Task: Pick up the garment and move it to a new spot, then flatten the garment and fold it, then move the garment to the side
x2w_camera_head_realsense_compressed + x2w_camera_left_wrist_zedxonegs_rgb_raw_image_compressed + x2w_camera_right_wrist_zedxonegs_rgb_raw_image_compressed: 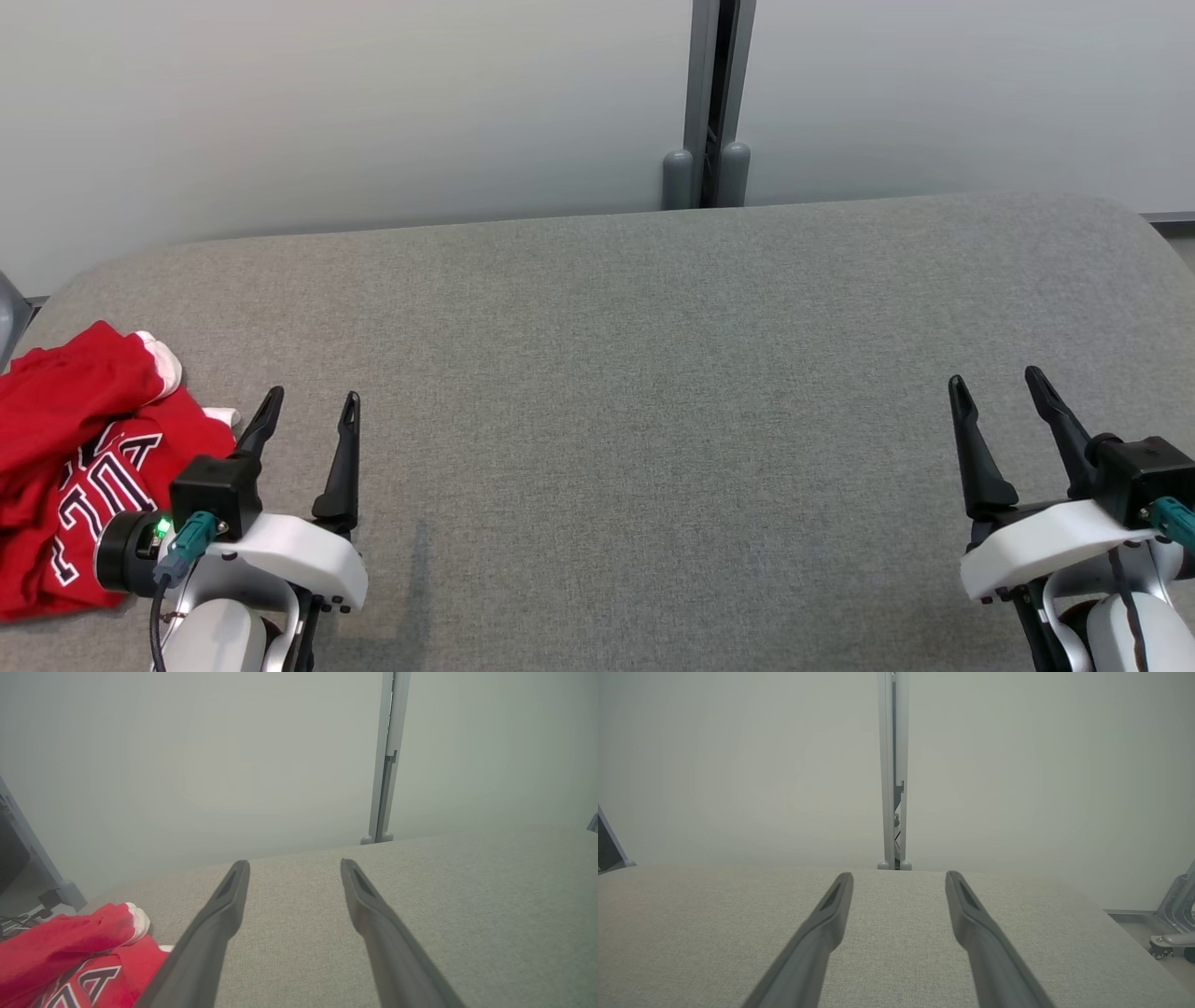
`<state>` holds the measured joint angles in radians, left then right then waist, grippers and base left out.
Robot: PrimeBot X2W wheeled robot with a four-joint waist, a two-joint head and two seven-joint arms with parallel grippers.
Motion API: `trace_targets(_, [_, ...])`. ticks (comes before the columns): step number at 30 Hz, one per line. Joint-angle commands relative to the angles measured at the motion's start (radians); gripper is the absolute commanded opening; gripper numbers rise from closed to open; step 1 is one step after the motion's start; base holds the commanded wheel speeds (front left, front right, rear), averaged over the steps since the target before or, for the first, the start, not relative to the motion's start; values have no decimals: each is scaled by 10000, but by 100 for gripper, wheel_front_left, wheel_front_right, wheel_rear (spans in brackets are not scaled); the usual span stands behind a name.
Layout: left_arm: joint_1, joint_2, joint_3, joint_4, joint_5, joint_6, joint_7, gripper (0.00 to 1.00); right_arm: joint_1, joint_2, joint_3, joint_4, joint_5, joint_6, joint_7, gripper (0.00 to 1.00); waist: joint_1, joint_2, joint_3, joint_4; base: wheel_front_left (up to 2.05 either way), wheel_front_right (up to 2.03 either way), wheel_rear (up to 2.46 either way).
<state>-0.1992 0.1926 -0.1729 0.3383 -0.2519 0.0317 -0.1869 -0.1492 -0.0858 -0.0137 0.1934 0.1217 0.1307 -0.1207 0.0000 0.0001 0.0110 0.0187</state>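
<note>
Pickup not begun: both hands empty.
My left hand (313, 395) and right hand (994, 376) gape over the worktop (653, 373); the garment (75, 467) lies crumpled at its left edge, just beside my left hand, which I reckon must swing left onto it. Left wrist view catches the white cuff (138, 919); right wrist view, a wheeled frame (1169, 938) off the right edge.

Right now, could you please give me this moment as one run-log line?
garment: crumpled heap, robot's left | left gripper: open, beside garment | right gripper: open, empty
</note>
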Motion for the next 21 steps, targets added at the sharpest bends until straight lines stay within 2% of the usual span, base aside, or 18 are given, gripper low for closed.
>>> trace_targets(1, [-177, 59, 22, 40, -41, 22, -59, 100, 39, -16, 2, -24, 43, 0, -39, 100, 0, -1, 5, -4, 0, 0, 0])
trace_targets(21, [-247, 48, -129, 89, -267, 114, -64, 100, 152, 16, -138, -22, 227, 0, -27, 100, 0, -1, 13, 161, 0, 0, 0])
